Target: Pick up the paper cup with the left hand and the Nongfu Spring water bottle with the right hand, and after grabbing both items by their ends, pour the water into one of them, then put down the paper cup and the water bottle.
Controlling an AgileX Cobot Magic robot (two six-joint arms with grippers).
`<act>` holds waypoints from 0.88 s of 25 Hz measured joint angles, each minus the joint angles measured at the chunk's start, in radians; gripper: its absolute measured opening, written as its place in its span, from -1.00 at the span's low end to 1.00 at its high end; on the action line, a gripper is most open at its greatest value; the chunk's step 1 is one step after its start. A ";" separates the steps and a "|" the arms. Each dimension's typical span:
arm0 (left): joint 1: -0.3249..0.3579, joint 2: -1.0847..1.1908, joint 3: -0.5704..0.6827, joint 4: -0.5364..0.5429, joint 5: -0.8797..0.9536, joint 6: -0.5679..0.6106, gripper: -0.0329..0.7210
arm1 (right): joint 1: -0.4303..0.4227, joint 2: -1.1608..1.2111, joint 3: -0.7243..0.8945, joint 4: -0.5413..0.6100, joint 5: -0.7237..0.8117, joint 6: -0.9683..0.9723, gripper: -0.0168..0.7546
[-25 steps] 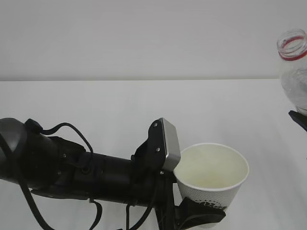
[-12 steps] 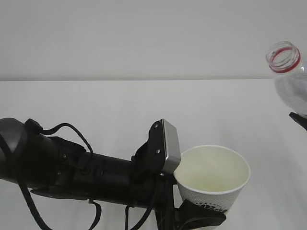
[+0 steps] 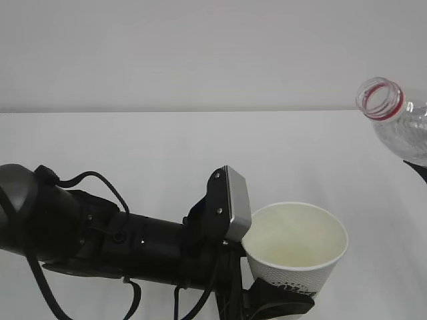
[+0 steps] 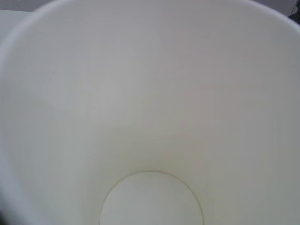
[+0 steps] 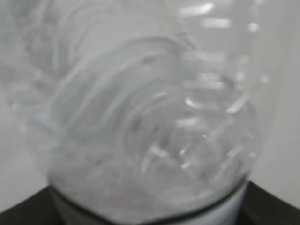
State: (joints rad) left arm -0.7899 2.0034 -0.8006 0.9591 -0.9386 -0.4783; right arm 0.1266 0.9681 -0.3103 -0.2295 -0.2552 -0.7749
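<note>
The paper cup, white with a cream inside, is held upright at the lower right, and my left gripper is shut on its lower part. In the left wrist view the cup's inside fills the frame and looks dry down to its round bottom. The Nongfu Spring water bottle, clear, uncapped and with a red neck ring, hangs at the right edge. It is tilted with its mouth toward the left, above and to the right of the cup. My right gripper is shut on the bottle's lower end. No water stream shows.
My black left arm with its cables and grey block lies across the lower left. A white table runs back to a pale wall.
The bottle has tipped further to the left, and its mouth has swung down and left toward the cup. The cup and left arm have barely moved.
</note>
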 joint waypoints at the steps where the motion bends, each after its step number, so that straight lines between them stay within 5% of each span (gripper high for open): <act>1: 0.000 0.000 0.000 0.000 0.000 0.000 0.44 | 0.000 0.000 0.000 0.000 0.000 -0.005 0.18; 22: 0.000 0.000 0.000 0.044 -0.031 -0.024 0.44 | 0.000 0.000 0.000 -0.177 -0.007 -0.056 0.18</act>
State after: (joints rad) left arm -0.7899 2.0034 -0.8006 1.0032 -0.9694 -0.5026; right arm 0.1266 0.9681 -0.3103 -0.4061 -0.2620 -0.8307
